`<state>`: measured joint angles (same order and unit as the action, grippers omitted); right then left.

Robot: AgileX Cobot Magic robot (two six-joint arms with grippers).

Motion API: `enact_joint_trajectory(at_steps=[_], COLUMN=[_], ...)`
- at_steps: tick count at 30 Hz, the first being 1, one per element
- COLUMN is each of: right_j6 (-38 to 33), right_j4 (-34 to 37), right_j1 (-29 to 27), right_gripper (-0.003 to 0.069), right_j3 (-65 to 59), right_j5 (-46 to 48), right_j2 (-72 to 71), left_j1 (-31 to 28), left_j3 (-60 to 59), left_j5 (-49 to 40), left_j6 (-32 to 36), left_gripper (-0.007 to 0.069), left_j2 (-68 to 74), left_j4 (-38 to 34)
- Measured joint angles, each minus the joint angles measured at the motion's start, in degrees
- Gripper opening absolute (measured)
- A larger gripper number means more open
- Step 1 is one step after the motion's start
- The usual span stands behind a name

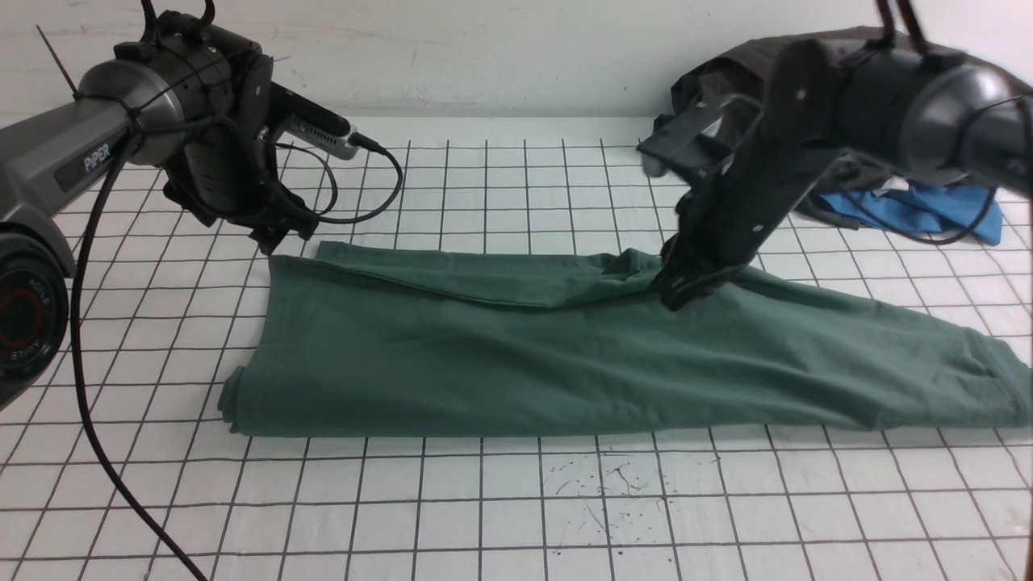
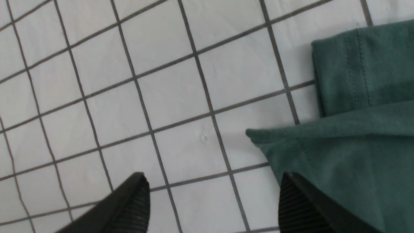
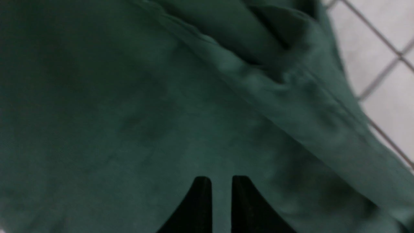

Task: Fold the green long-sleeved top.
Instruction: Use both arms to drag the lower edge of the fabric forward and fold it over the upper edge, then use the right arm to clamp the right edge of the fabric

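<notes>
The left gripper (image 1: 282,234) hovered at the green shirt's (image 1: 565,355) far left corner. Only its wrist view showed the fingers (image 2: 136,204) released and spread wide, one over the bare gridded table (image 2: 161,81), one over the shirt's hem. The shirt lay as a long folded band reaching past both grippers. The right gripper (image 1: 682,290) hovered over its upper fold. Its wrist view showed fingers (image 3: 202,204) nearly clenched, with cloth just beyond the tips; whether they pinched any was unclear.

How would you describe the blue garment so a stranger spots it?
On the white gridded table, go to the far right corner. Beside a dark garment lies the crumpled blue garment: the only bright blue cloth, unlike the central green top.
</notes>
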<state>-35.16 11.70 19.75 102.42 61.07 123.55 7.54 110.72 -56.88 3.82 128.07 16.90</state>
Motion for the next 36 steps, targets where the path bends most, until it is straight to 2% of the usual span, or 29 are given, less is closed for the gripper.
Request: enact_joint_trajectory(at_steps=[2, 4, 7, 8, 10, 13, 14, 15, 17, 19, 20, 22, 26, 27, 29, 34, 36], right_j6=[-0.2, -0.1, 4.5, 4.9, 10.5, 15.5, 19.1, 19.6, 24.7, 26.7, 27.9, 28.2, 26.8, 26.6, 24.6, 23.3, 23.0], right_j4=[0.0, 0.0, -1.2, -1.2, -2.4, -3.6, -4.2, -4.4, -5.3, -5.3, -5.4, -5.5, -6.4, -6.4, -7.5, -8.9, -8.9], right_j1=[1.0, 1.2, 1.1, 1.1, 0.7, -0.1, -0.9, -1.1, -2.9, -3.7, -4.9, -5.4, -7.1, -7.2, -8.5, -12.0, -14.4], right_gripper=[0.0017, 0.0003, -0.0012, -0.0012, -0.0013, -0.0013, -0.0014, -0.0014, -0.0014, -0.0014, -0.0014, -0.0014, -0.0014, -0.0014, -0.0014, -0.0014, -0.0014], right_j3=[0.0, 0.0, 0.0, 0.0, 0.0, 0.0, 0.1, 0.1, 0.4, 0.9, 2.3, 3.5, 11.2, 11.5, 14.2, 12.0, 7.0], right_j5=[-1.8, -3.5, -11.7, -11.7, -19.0, -24.2, -27.3, -27.6, -30.1, -30.2, -29.3, -27.9, -15.2, -15.2, -6.8, 3.0, 5.3], right_j2=[1.7, 2.6, 3.9, 3.9, 4.1, 4.5, 5.0, 5.1, 6.1, 6.5, 6.6, 6.6, 3.9, 3.7, -0.3, -7.0, -10.8], left_j1=[0.2, 0.2, 0.2, 0.2, 0.2, 0.2, 0.2, 0.2, 0.2, 0.2, 0.2, 0.2, 0.2, 0.2, 0.5, 3.0, 5.4], left_j3=[0.0, 0.0, 0.0, 0.0, 0.0, 0.0, 0.0, 0.0, 0.0, 0.0, 0.0, 0.0, 0.0, 0.0, 0.0, 0.0, 0.0], left_j5=[-0.9, -1.5, -1.9, -2.0, -2.0, -2.3, -2.6, -2.6, -2.8, -2.8, -2.8, -2.8, -3.8, -3.8, -5.9, -8.0, -8.5], left_j6=[0.5, 0.7, 0.8, 0.8, 0.8, 0.8, 0.8, 0.8, 1.1, 1.3, 2.1, 3.1, 10.2, 10.2, 13.6, 16.8, 17.2], left_gripper=[0.0486, 0.0481, 0.0431, 0.0428, 0.0374, 0.0327, 0.0281, 0.0276, 0.0209, 0.0175, 0.0141, 0.0122, 0.0054, 0.0054, 0.0027, -0.0002, -0.0008], left_j2=[-0.1, -0.1, -0.1, -0.1, -0.2, -0.2, -0.2, -0.2, -0.2, -0.2, -0.2, -0.2, -0.2, -0.2, -0.2, -0.2, -0.7], left_j4=[-0.1, -0.2, -0.3, -0.3, -0.9, -1.6, -2.4, -2.5, -3.8, -4.7, -6.4, -7.6, -14.9, -14.9, -19.1, -21.2, -21.4])
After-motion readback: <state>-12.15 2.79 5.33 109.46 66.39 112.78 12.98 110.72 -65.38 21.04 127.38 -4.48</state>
